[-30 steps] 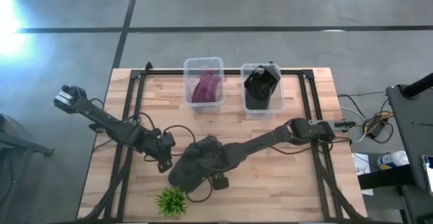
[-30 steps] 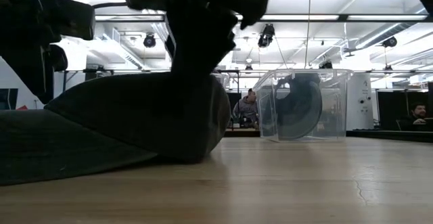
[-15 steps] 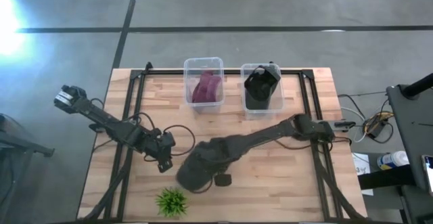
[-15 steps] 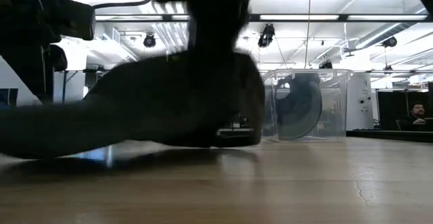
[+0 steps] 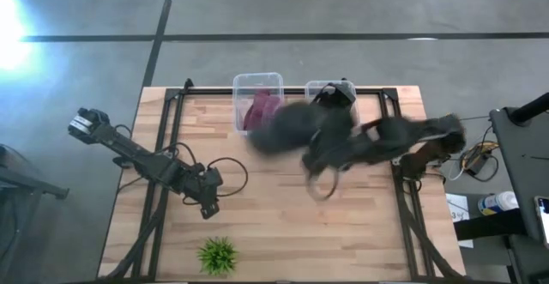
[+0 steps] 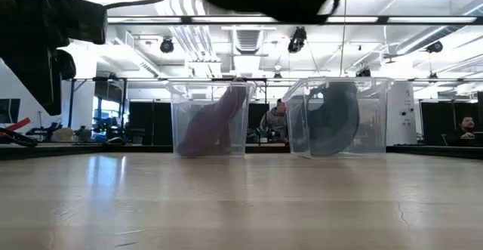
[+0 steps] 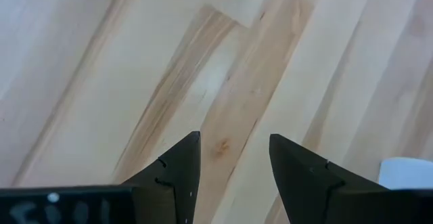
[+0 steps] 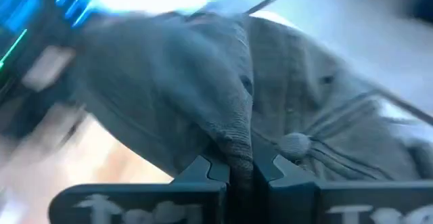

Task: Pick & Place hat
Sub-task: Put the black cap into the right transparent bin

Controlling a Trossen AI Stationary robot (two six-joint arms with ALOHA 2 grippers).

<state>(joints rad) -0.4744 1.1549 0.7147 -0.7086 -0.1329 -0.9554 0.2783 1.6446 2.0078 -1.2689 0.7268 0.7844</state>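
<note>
Butcher-block table (image 5: 283,232), right gripper (image 8: 238,173) fingers pinched on grey hat (image 5: 287,128), hat lifted just in front of two clear bins (image 5: 331,91), left gripper (image 7: 230,163) fingers apart low over wood, well left of bins

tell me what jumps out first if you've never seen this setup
The grey hat stands out first: the right pincer is shut on a fold of its fabric and holds it in the air, over the table's far side just in front of the two clear bins. One bin holds something purple, the other something dark. The left pincer waits open, low over bare wood, with a small green plant near the front edge.
</note>
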